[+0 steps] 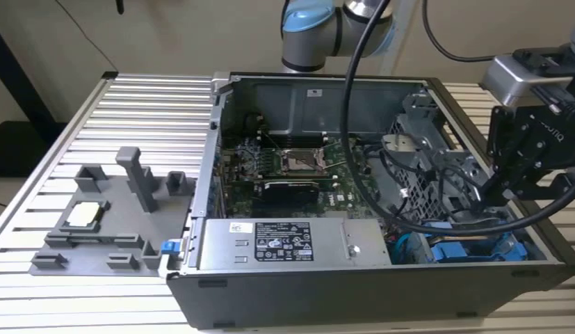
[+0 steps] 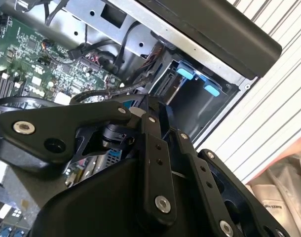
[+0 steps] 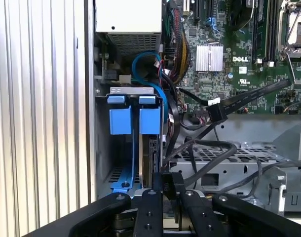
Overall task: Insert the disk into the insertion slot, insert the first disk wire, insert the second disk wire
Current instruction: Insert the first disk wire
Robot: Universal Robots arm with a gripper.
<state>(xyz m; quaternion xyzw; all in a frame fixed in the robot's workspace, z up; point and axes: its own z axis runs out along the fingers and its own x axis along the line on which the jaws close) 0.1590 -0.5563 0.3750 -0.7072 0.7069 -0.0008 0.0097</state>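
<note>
In the first wrist view the disk (image 3: 151, 154) stands edge-on inside the insertion slot (image 3: 135, 91) of the grey drive cage. The blue tab (image 3: 150, 120) of its carrier is at the bay's mouth, and a second blue carrier (image 3: 120, 120) sits beside it. My gripper (image 3: 172, 180) is at the disk's near end with its black fingertips slightly apart, most likely closed on something thin between them. A loose black wire with a flat plug (image 3: 217, 111) lies across the cage. In the exterior view the gripper (image 1: 491, 198) reaches into the case above the blue carriers (image 1: 473, 249).
The open computer case (image 1: 297, 289) lies on a slatted aluminium table (image 1: 139, 104). Inside are a labelled power-supply box (image 1: 278, 240), the motherboard with its CPU socket (image 1: 301, 161) and a blue looped cable (image 3: 145, 57). A grey fixture (image 1: 111, 209) stands at the exterior view's left.
</note>
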